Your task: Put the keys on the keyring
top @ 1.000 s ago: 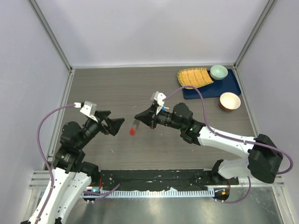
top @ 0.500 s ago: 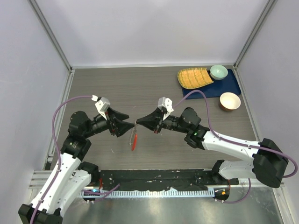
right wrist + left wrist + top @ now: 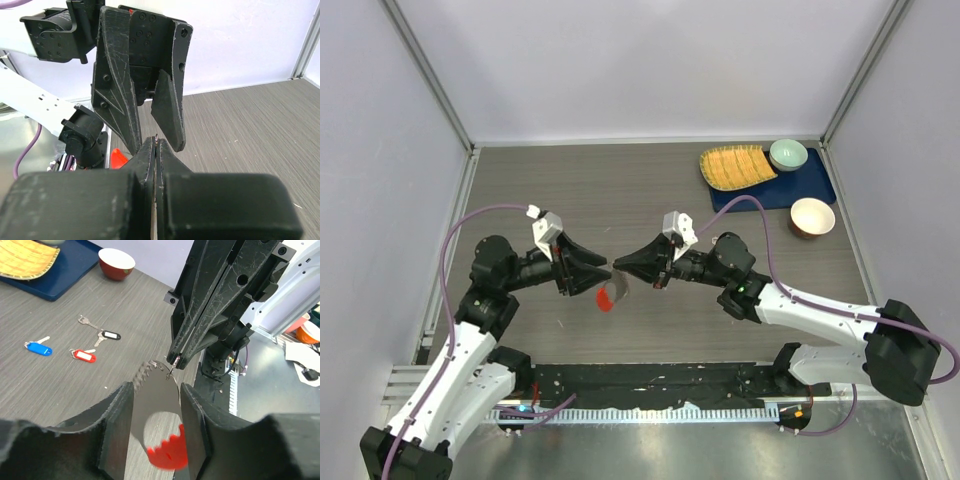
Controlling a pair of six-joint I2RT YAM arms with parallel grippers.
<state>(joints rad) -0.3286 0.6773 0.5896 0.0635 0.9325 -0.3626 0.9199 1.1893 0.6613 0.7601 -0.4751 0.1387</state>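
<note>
Your right claw (image 3: 172, 361) is pinched tight on a thin end of the keyring (image 3: 152, 396), up in the air over the table (image 3: 60, 390). Your left claw (image 3: 601, 279) is partly open, with one finger on each side of the wire loop. The red fob (image 3: 169, 454) hangs down below. I cannot tell if the left fingers touch the loop or just stand beside it.

No key is on the ring yet. The blue key (image 3: 38, 348), the red key (image 3: 83, 355), the black key (image 3: 110, 335) and the plain silver key (image 3: 86, 320) all lie flat on the table, well apart from both claws.

I think the step now is getting the ring held so it can take a key. Go slow. Close the left claw gently on the loop before the right one lets go, or the ring may drop.

The wire end is very thin, and its opening is too small to see. In the top view the claws hide only the top edge of the ring. In the left wrist view the loop is blurry.
</note>
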